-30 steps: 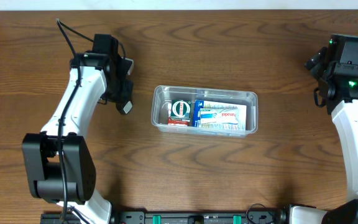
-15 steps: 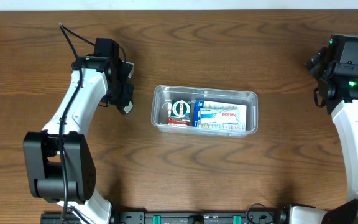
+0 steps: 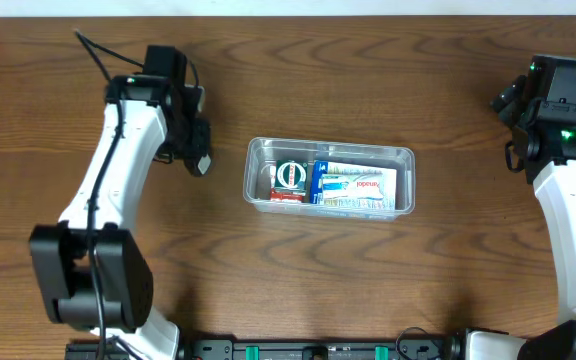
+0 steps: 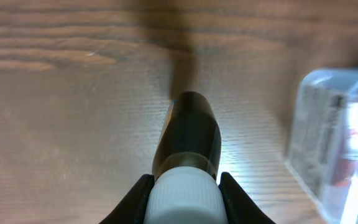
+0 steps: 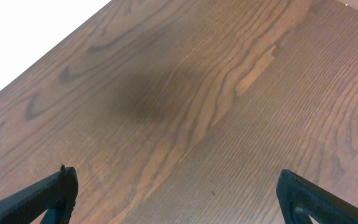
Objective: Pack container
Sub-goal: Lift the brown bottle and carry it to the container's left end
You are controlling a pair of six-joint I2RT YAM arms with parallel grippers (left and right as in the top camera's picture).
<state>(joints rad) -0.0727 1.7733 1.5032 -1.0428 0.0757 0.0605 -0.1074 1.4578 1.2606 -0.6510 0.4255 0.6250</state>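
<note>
**At mid-desk, a part-filled clear tub**

Mid-desk sits the container [image 3: 329,178], a clear, rimmed rectangular tub with rounded corners. It holds a square green-and-white item [image 3: 290,175], a blue-and-white packet [image 3: 318,182] and a white box with red lettering [image 3: 366,185]. Open wood-grain desk [image 3: 298,280] lies all round it. Near its left end, not touching, the left tool [image 3: 201,162] is clamped on a dark tube [image 4: 188,134] with a white cap. Far right, by the desk edge, the right tool [image 5: 176,173] stands wide apart.

Left gripper [image 3: 201,163] closed on white-capped bottle [image 4: 188,140]
</note>
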